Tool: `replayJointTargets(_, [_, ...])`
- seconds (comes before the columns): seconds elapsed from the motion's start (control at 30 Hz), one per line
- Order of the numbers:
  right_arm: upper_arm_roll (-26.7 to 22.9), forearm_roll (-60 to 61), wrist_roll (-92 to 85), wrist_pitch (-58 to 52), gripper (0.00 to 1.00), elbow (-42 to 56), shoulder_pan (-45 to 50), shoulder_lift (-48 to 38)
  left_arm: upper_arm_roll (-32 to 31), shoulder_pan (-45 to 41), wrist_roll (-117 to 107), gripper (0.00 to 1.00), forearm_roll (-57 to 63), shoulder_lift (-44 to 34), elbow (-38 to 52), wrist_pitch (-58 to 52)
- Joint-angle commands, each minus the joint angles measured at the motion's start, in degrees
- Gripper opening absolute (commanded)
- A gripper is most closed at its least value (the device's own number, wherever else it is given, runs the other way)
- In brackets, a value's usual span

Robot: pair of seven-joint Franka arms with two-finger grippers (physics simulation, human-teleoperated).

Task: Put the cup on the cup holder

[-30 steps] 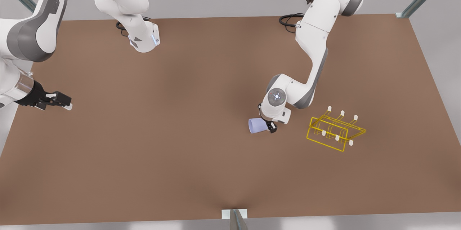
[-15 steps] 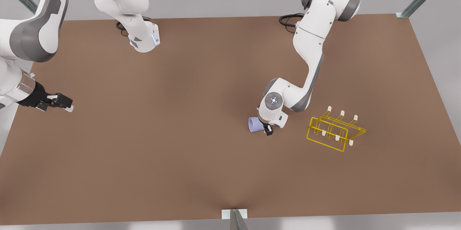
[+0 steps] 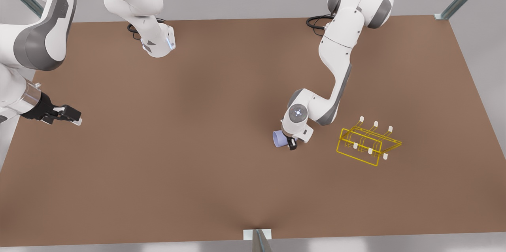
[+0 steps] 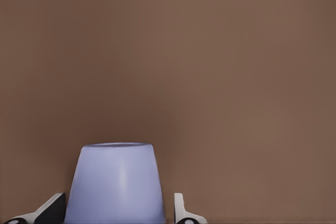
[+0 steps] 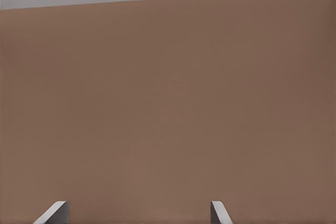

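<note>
Left gripper (image 3: 290, 142) is open around the cup (image 3: 279, 138), which still lies on the table (image 3: 178, 165), near the cup holder (image 3: 368, 144) but apart. Right gripper (image 3: 73, 118) waits at the front view's left, fingers spread wide.

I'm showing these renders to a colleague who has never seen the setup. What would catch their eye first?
Probably the left gripper near the table's middle, with the lavender cup between its fingers. Next comes the bright yellow cup holder, standing apart toward the front view's right with its white-capped prongs bare. The right gripper waits open, far off at the front view's left edge.
</note>
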Motion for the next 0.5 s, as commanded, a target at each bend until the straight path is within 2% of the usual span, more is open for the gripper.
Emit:
replayJointTargets(0.0, [-0.01, 0.03, 0.68, 0.31, 1.00, 0.05, -0.03, -0.07, 0.00, -0.21, 2.32, 1.00, -0.24, -0.01, 0.04, 0.34])
replayJointTargets(0.13, [-0.01, 0.03, 0.68, 0.31, 1.00, 0.05, -0.03, -0.07, 0.00, -0.29, 2.32, 0.99, -0.24, 0.52, 0.39, 0.69])
replayJointTargets(0.3, [-0.01, 0.03, 0.68, 0.31, 1.00, 0.05, -0.11, -0.07, 0.00, -0.38, 2.23, 0.88, -0.24, 0.87, 0.75, 0.78])
replayJointTargets(0.47, [-0.01, 0.12, 0.68, 0.66, 1.00, 0.05, 0.06, -0.07, 0.00, -0.65, 2.23, 0.87, -0.15, 1.22, 0.83, 0.78])
